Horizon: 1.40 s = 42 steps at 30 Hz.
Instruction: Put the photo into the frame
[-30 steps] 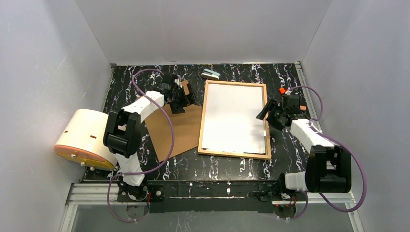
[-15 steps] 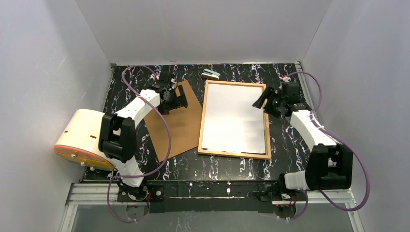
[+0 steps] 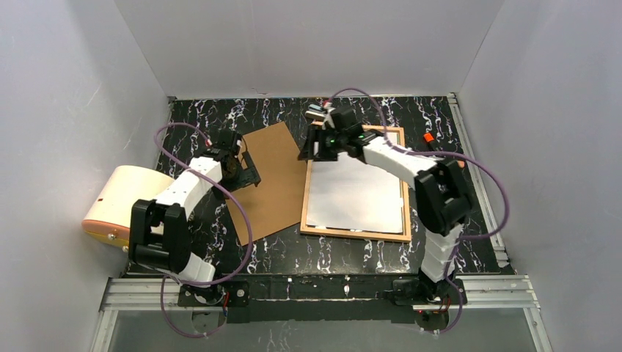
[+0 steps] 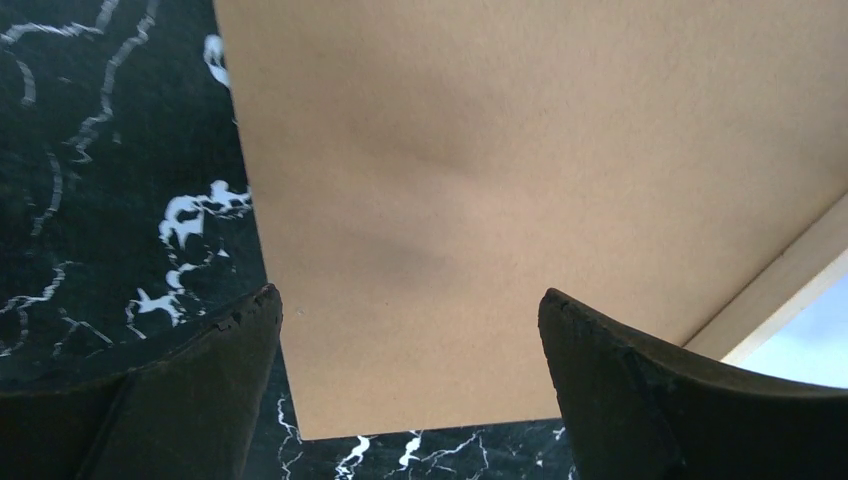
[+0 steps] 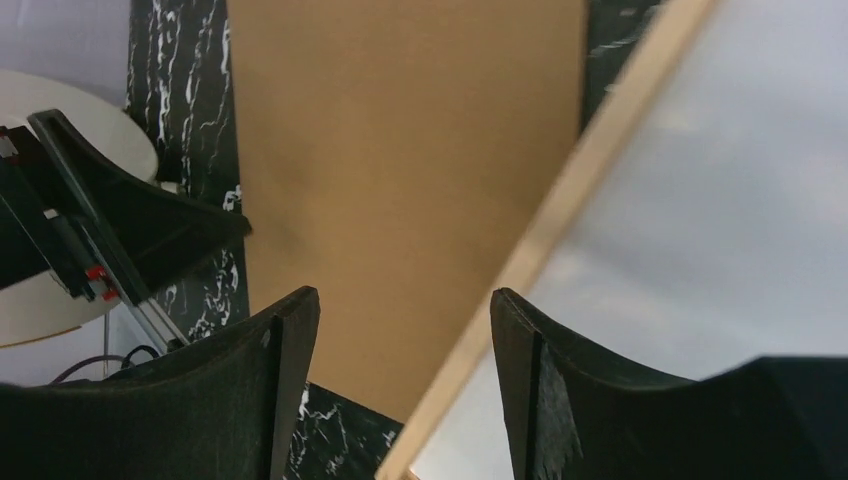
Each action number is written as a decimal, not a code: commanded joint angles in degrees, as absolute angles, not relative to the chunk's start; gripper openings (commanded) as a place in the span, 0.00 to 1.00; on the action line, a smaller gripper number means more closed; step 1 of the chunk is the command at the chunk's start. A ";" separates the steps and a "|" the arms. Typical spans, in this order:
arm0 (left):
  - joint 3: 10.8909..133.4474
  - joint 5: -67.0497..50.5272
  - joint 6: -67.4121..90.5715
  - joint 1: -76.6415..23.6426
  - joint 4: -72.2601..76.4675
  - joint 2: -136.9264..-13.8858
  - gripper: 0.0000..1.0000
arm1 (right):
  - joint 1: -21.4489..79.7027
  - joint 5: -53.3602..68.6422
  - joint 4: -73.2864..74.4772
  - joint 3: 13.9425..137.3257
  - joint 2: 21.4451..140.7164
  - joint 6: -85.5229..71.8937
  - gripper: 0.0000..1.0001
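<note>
Thin light-wood rectangular frame (image 3: 356, 234) flat on black white-veined table (image 3: 352, 253), right of centre. White rectangular photo sheet (image 3: 356, 194) lies inside frame, printed side not visible. Plain brown backing board (image 3: 275, 191) just left of frame, angled; touching frame or not, cannot tell. Right gripper (image 3: 311, 149) over frame's far-left corner, fingers (image 5: 560, 400) apart, nothing between. Left gripper (image 3: 246, 171) low over board's left edge, fingers (image 4: 210, 380) spread wide, empty.
</note>
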<state>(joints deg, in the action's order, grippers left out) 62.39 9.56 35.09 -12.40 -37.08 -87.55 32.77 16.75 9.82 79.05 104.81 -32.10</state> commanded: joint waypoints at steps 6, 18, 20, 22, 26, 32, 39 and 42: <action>52.75 -6.75 35.24 -11.86 -27.30 -82.90 0.90 | 39.29 22.45 9.20 92.51 121.63 -37.37 0.69; 50.87 2.50 36.51 -10.76 -31.93 -87.62 0.84 | 39.46 11.28 19.20 98.40 127.55 -36.31 0.69; 50.36 3.58 36.63 -10.35 -32.08 -87.96 0.83 | 39.36 9.59 20.98 98.04 127.45 -35.94 0.69; 49.92 4.42 36.53 -9.98 -31.89 -88.06 0.83 | 39.37 7.13 22.63 97.36 127.00 -35.67 0.70; 49.36 5.59 36.14 -9.61 -31.73 -88.60 0.83 | 39.12 1.42 26.33 96.52 125.87 -34.72 0.70; 48.06 6.93 36.20 -9.49 -31.46 -90.09 0.83 | 38.87 -5.85 30.63 96.35 124.00 -33.72 0.75; 46.90 8.60 36.36 -9.49 -32.05 -93.64 0.83 | 38.78 -7.56 33.81 97.00 122.86 -32.25 0.79; 46.68 9.71 36.41 -9.49 -32.29 -94.12 0.81 | 38.76 -8.24 34.57 97.12 122.48 -31.70 0.79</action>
